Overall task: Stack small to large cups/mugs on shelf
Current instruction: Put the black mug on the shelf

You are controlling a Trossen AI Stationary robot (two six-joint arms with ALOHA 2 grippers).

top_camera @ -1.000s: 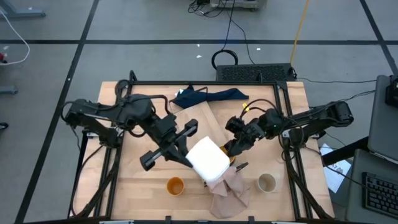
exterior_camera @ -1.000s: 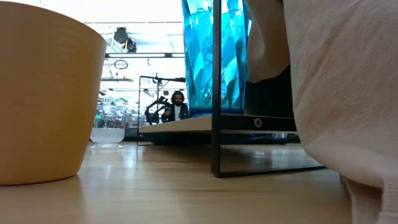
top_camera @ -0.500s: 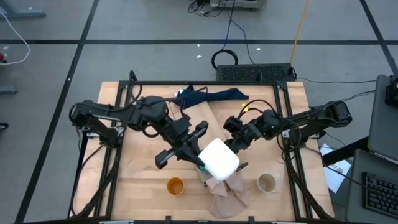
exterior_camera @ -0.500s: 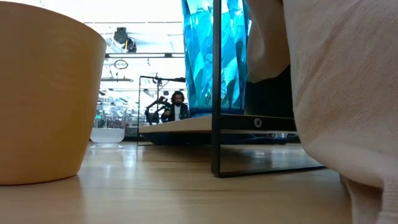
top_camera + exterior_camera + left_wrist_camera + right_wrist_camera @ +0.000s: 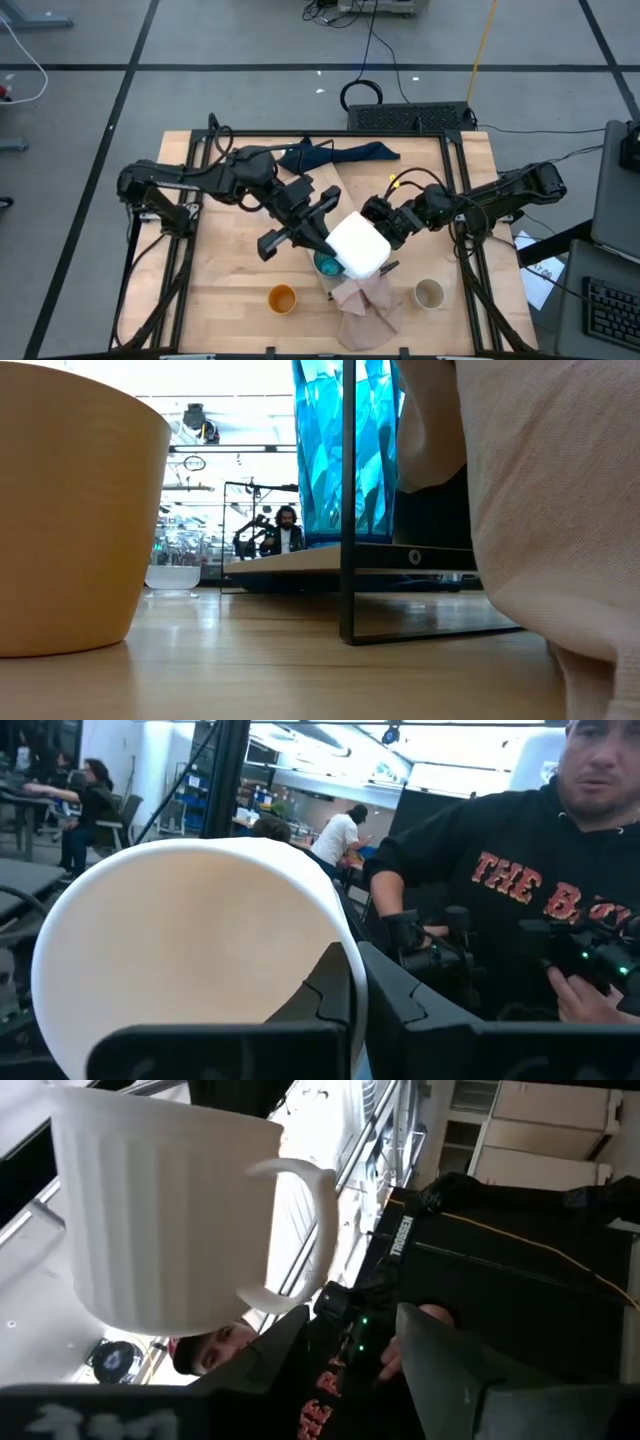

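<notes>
My left gripper (image 5: 322,228) pinches the white mug (image 5: 358,245) rim at frame centre. The teal cup (image 5: 326,264) seems directly below; my right gripper (image 5: 392,232), fingers spread, waits just right

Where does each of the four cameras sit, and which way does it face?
High: overhead, facing down; both arms, white mug on the left jaws' rim grip.
Low: table height, facing across; orange cup, teal cup, no arms.
Left wrist: inside the mug, a person beyond.
Right wrist: open jaws facing its handle.
Shared: the mug.
</notes>
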